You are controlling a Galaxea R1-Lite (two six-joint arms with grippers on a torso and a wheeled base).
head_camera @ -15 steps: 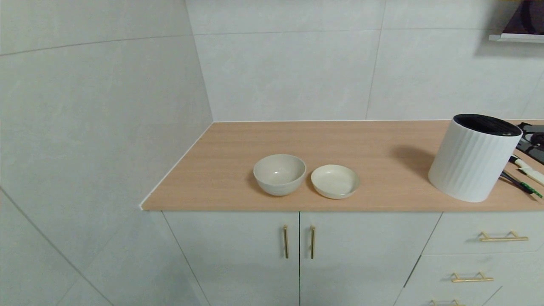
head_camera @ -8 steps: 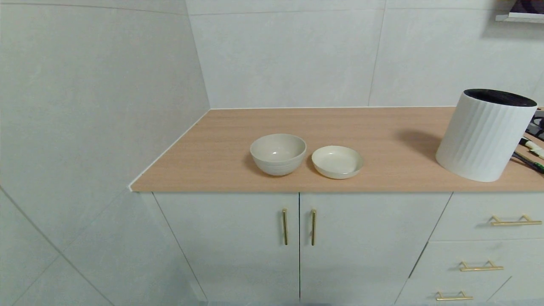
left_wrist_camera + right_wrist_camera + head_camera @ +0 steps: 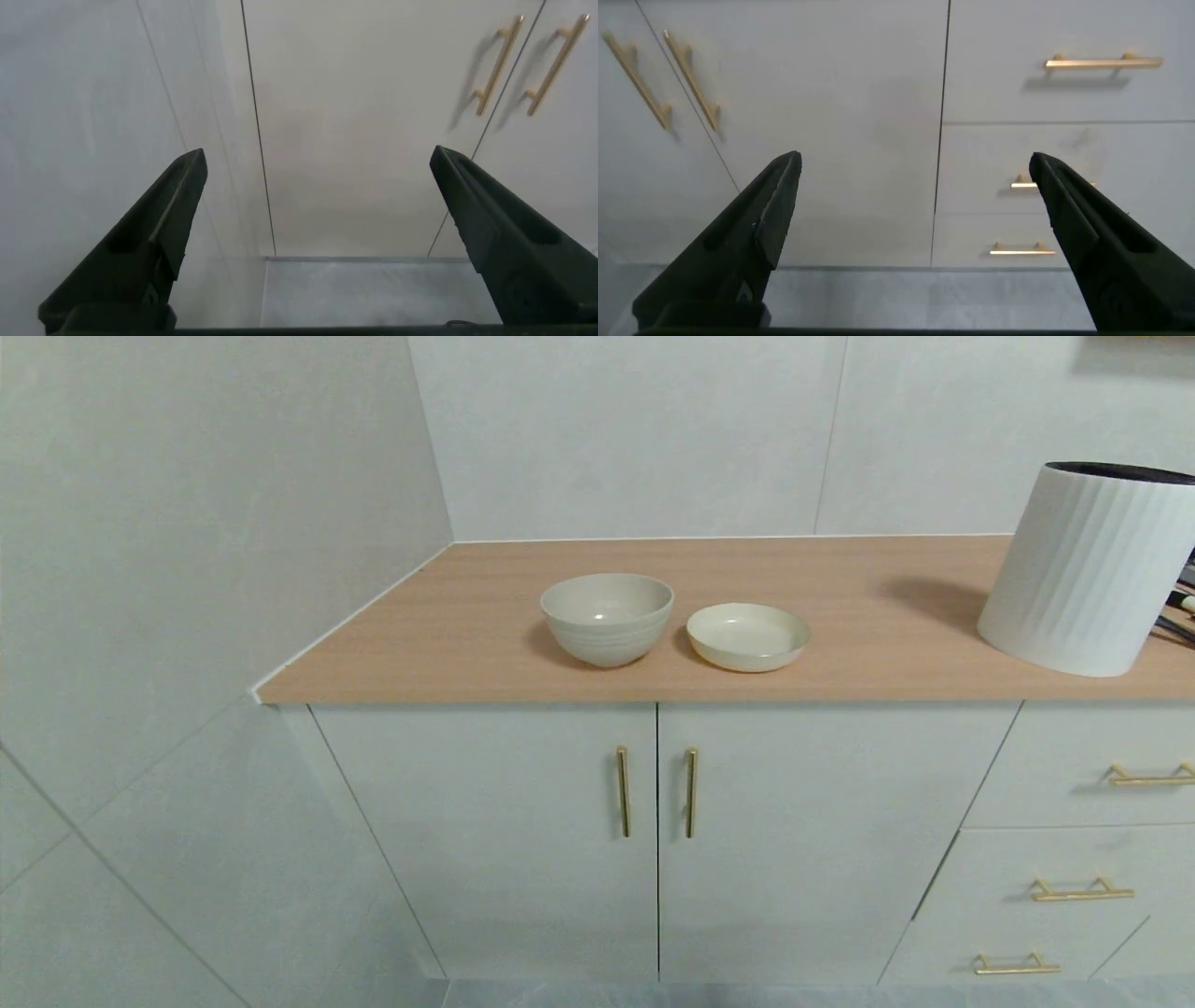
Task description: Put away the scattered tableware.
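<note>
1. Left hand and right hand are both hanging spread wide and empty, low in front of the cabinet doors, touching nothing.
2. Judging by that, the task is only beginning: the approach is the step in hand, with nothing gripped yet. The next move is calling for one hand to rise to counter height and close over a rim.
3. Up above and ahead of both hands, the bowl is sitting upright on the counter. The dish is lying just beside it, toward the right hand's side, with a narrow gap between them.
4. Deep, round and pale grey-beige, the bowl is showing faint ribbing and an empty inside. Beside it the dish is looking shallow, cream and equally empty.
5. Ahead of the hands, the paired door handles are standing upright. Farther toward the right hand's side, a white ribbed container is standing on the counter above the drawers.
</note>
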